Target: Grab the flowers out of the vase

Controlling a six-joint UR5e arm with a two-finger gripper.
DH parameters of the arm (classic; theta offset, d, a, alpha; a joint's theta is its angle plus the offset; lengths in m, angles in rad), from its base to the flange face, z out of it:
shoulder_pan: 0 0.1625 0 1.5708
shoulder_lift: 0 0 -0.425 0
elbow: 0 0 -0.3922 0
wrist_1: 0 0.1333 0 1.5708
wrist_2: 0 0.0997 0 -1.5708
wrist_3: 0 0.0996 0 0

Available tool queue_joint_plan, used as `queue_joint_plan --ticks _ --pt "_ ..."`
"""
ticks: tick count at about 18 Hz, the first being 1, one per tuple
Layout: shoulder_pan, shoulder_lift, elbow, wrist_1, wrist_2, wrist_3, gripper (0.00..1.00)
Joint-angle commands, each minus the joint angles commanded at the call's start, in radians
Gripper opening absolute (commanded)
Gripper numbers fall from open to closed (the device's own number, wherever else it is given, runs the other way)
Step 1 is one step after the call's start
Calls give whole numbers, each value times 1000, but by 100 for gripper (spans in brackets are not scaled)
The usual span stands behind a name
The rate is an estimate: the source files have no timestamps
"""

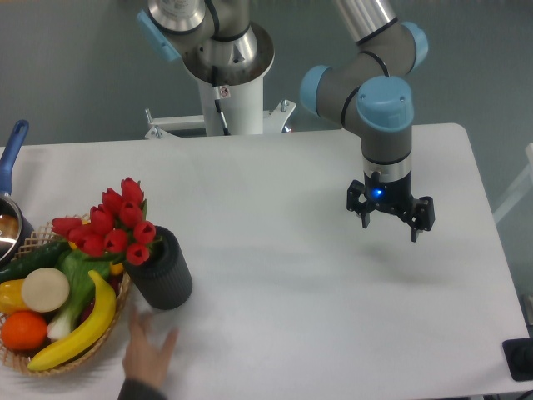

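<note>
The flowers (112,222), a bunch of red tulip buds with green stems, stick out of the vase (162,270), a short dark ribbed cylinder that stands upright at the table's front left. My gripper (390,227) hangs open and empty above the table's right half, far to the right of the vase and flowers. Its fingers (414,232) point down.
A woven basket (25,362) with a banana, orange and green vegetables sits left of the vase. A blue-handled metal pot (10,208) stands at the left edge. A person's hand (148,354) moves over the table just in front of the vase.
</note>
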Motion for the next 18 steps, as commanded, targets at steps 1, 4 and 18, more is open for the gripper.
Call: queue_joint_plan --ticks 1,4,18 --pt "0 0 -2 0 0 0 100" --pt "-2 2 -2 0 -3 -9 100" --pt "-89 66 18 20 -613 -189 100"
